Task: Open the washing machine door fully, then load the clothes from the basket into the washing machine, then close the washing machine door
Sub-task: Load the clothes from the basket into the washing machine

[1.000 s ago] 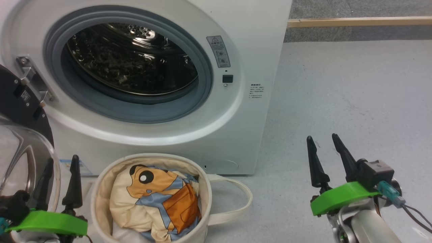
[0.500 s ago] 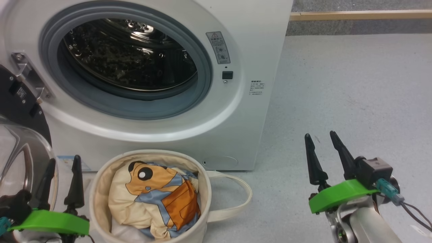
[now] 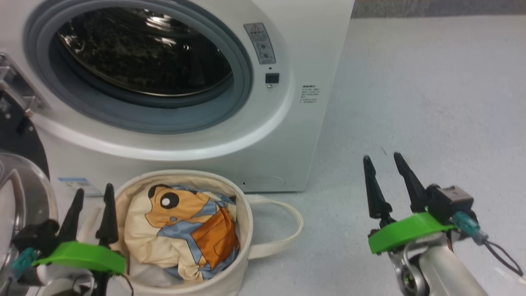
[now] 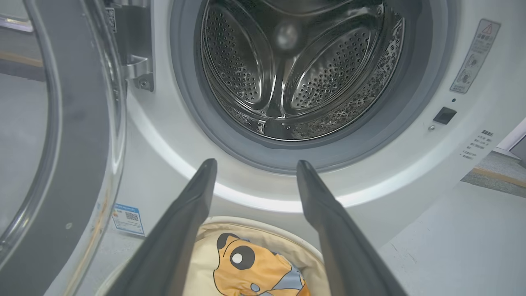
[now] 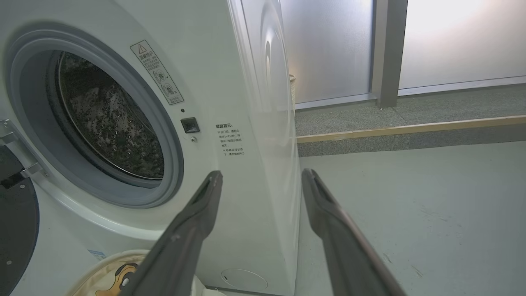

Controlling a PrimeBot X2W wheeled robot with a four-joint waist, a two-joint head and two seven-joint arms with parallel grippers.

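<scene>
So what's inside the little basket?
The basket holds a cream garment with an orange-and-blue cartoon animal, and white cloth peeks out below it. Anything underneath is covered.

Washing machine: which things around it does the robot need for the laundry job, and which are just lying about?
For the job:
washing machine
washing machine door, swung open
basket
clothes in the basket
left gripper and right gripper, both open and empty

Just there:
warning sticker
blue label
wooden strip on the floor
frosted panels
</scene>
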